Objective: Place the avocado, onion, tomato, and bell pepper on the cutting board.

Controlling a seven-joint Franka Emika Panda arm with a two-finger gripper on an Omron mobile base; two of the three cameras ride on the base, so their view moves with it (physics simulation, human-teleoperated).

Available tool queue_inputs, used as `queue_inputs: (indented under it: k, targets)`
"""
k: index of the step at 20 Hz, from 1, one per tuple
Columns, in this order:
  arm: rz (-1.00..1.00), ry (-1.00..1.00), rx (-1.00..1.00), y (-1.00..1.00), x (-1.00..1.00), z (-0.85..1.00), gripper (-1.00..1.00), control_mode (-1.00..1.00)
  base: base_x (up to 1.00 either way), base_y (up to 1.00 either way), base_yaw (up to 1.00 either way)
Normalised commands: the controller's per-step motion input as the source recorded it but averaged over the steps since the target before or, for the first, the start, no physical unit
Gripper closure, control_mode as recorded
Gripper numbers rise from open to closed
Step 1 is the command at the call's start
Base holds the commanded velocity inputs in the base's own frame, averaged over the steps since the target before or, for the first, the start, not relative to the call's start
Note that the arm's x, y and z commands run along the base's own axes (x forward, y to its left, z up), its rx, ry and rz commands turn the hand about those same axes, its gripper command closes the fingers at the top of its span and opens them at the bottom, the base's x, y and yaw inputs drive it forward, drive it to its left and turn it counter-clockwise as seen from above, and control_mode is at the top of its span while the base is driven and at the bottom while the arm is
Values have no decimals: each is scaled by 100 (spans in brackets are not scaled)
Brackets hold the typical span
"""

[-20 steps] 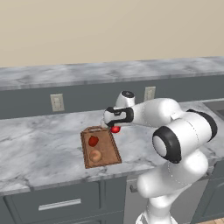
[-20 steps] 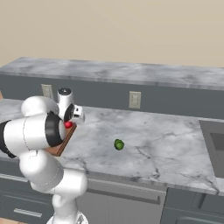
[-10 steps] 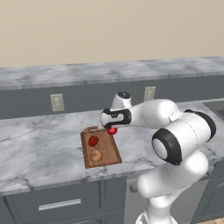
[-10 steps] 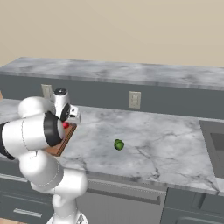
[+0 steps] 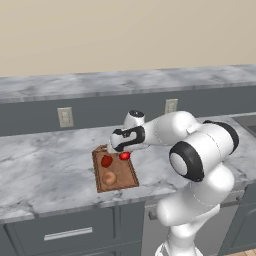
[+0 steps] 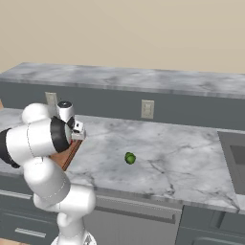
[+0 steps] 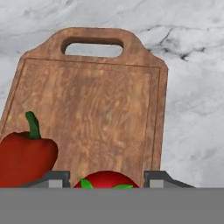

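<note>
In the left base view, the cutting board (image 5: 115,173) lies on the marble counter (image 5: 45,170), with the bell pepper (image 5: 106,161) and onion (image 5: 109,177) resting on it. The gripper (image 5: 123,154) is clamped on the tomato (image 5: 125,155) just above the board's right edge. Well to the right, the avocado (image 6: 129,158) sits on the counter.

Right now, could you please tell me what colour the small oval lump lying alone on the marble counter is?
Dark green: the avocado, clearest in the right base view.
</note>
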Motion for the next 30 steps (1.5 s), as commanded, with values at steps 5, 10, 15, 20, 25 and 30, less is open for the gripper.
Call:
queue_inputs:
  k: [5,10,15,20,25,30]
  targets:
    - [0,7,0,11,0,-28,100,-100,0,0,0]
    - [0,0,0,11,-6,-14,-100,-100,0,0,0]
    - [0,-1,0,0,-3,0,-100,-100,0,0,0]
    - [0,-3,0,1,0,8,-100,-100,0,0,0]
    - [0,-5,0,2,0,29,-100,-100,0,0,0]
    - [0,-12,0,-10,-14,67,-100,-100,0,0,0]
